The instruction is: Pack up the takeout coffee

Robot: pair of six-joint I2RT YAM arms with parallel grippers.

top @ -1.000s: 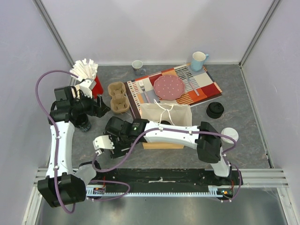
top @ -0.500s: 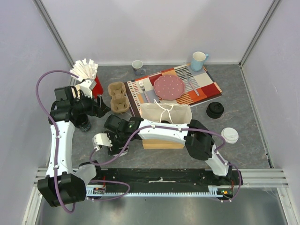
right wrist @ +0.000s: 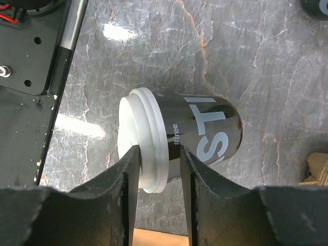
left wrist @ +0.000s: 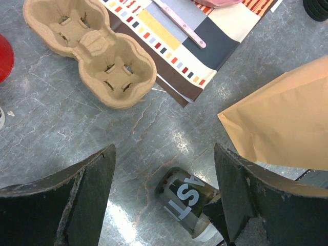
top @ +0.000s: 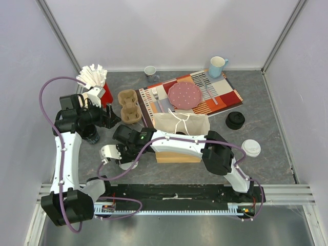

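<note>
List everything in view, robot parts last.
black cups: 2, one with white lid, on its side, front left, one upright by the left gripper
black lids: stacked on the table, right of the bag
white lid: 1, white, far right
cup carrier: 1, tan pulp, back left
paper bag: 1, tan, centre
placemat: 1, multicolour, back centre
plate: 1, pink, on the placemat
fork and knife: 1 each, pale, either side of the plate
blue mug: 1, back right
grey mug: 1, small, back centre
stick holder: 1, red with white sticks, back left
table: 1, grey marbled
left gripper: open, above the table near the carrier
right gripper: closed on the black cup's lid end
</note>
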